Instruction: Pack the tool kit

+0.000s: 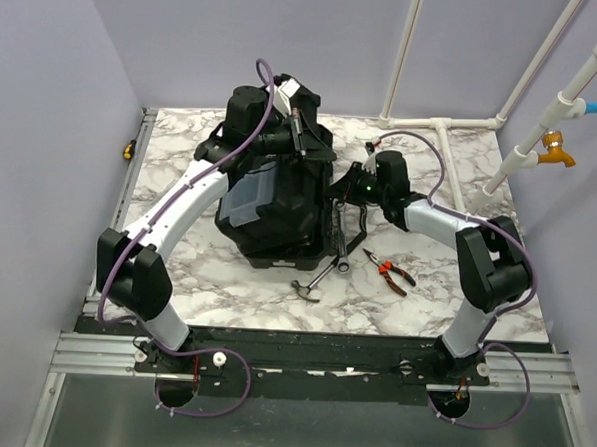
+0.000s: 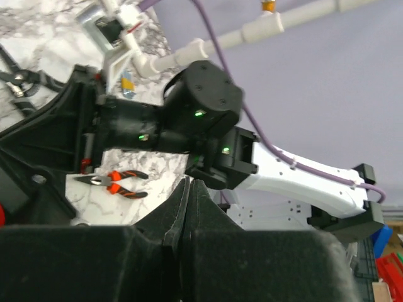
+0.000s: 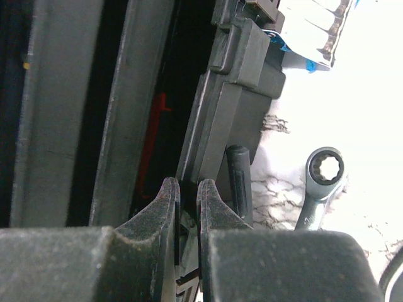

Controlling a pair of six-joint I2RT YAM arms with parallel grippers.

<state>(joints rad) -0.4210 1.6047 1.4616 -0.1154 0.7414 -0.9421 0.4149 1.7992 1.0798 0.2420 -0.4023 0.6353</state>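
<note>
Here, wrench (image 1: 348, 251) lengthwise along case (image 1: 279, 222)

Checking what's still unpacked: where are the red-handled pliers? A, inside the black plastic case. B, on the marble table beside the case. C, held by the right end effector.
B: the red-handled pliers lie loose on the white marble table, right of the black plastic tool case.

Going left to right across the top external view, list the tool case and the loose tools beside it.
black tool case → hammer → wrench → orange-handled pliers
</note>
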